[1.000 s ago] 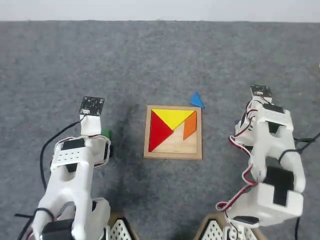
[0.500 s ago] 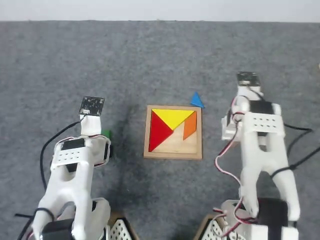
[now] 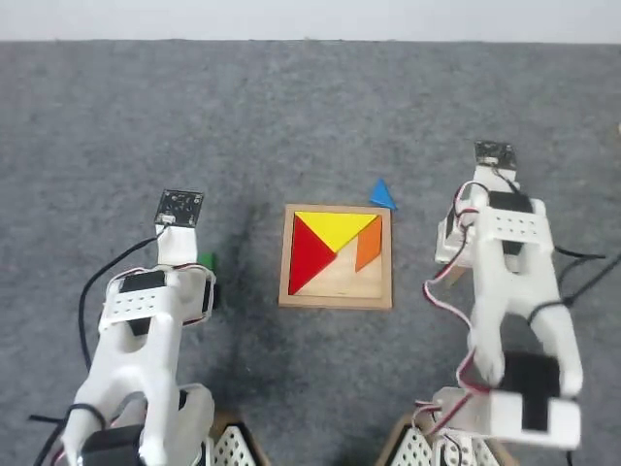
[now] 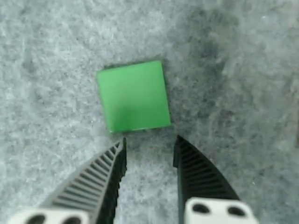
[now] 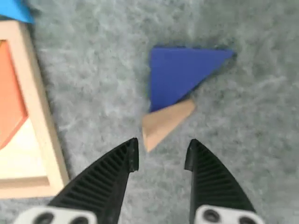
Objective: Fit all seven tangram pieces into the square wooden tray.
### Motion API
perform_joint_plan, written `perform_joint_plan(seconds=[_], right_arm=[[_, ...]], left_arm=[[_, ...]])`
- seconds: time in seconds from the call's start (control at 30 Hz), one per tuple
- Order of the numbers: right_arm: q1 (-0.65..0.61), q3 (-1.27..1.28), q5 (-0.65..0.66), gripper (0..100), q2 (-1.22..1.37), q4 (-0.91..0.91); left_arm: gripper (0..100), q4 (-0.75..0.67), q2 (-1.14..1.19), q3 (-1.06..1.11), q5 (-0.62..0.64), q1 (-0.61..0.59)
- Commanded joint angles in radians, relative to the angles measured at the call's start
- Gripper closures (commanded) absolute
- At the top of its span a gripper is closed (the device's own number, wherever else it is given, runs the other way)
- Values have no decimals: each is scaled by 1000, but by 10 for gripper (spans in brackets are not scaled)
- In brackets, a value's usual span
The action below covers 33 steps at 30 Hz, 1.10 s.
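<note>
Although three pieces already sit in the tray (image 3: 335,304), the task looks less than half done, since four of the seven lie loose on the bench (image 3: 291,116).

On the left, the left hand (image 4: 149,142) hangs over the green square (image 4: 134,95). Its jaws are partly open and hold nothing, and the tips stop just short of the square's edge. The square lies flat, well left of the tray.

In the middle, the tray's near part is bare wood. The red triangle (image 3: 309,254) fills its left side, the orange piece (image 3: 368,247) sits against its right wall, and the yellow triangle (image 3: 335,229) lies along its far wall. All three look seated flush.

Right of the tray, under the right arm, the right hand (image 5: 162,144) is also partly open and empty. Just ahead of its tips lies a tan triangle (image 5: 166,122), touching a navy triangle (image 5: 180,72). I cannot tell whether one overlaps the other.

Farthest off, a light-blue triangle (image 3: 382,195) rests just beyond the tray's far right corner, touching the rim.

What is left, then, is the green square, the tan, navy and light-blue triangles, and the bare near area they must fill. Each hand seems poised over its nearest piece, so a grasp is likely the step in hand. The touching pair on the right may need separating before either one lifts cleanly.
</note>
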Motion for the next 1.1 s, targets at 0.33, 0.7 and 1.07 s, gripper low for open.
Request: perform_joint_plan(seconds=[0.33,0.7,1.07], right_arm=[[8,-186,-9,916,269,-27],[-18,-181,-5,957,150,58],[-282,-189,-61,958,-16,153]], left_arm=[[829,-21,-38,-7,-8,-6],[829,-21,-38,-5,-8,-6],[829,-21,-38,-7,-9,-5]])
